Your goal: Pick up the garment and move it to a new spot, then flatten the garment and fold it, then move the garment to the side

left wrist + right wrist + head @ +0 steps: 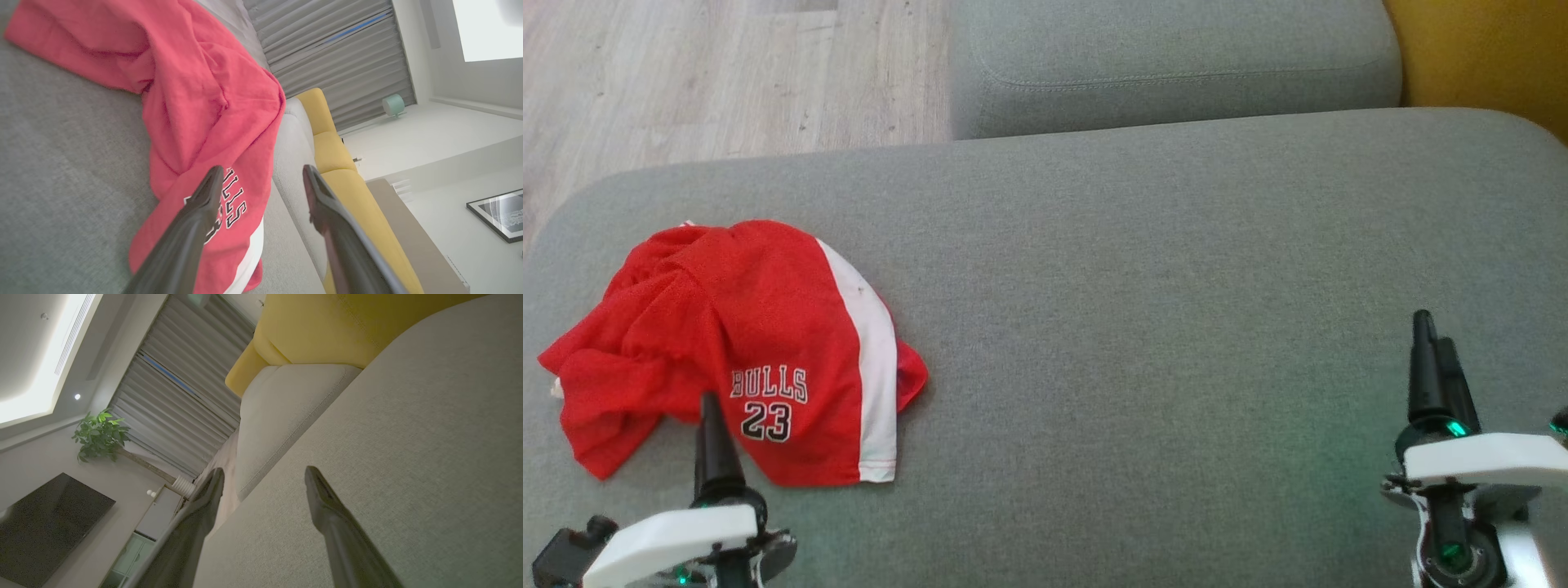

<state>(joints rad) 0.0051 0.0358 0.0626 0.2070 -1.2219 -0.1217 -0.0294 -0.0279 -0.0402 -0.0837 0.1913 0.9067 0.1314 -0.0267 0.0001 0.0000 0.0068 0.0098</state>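
The garment (760,343), red shorts with a white side stripe and "BULLS 23" printed on one leg, lay crumpled on the left part of the grey sofa (1143,286) seat, near its left end. We read its long axis from the stripe, which ran from the far side of the seat toward us, leaning a little to the right as it came. The printed leg's hem was the nearest edge, so that leg pointed at us. The rest was bunched to the left, and we could not tell where the waistband lay.

The left tool (262,171) was the nearer one by far. It sat right at the near edge of the garment, fingers apart and holding nothing. In its wrist view one finger overlapped the print; whether it touched the cloth we could not tell. From there the garment lay straight ahead and slightly to the left.

The right tool (264,470) was over bare seat, well apart from the garment, its fingers apart too and empty. We judged the pickup fell to the left arm.
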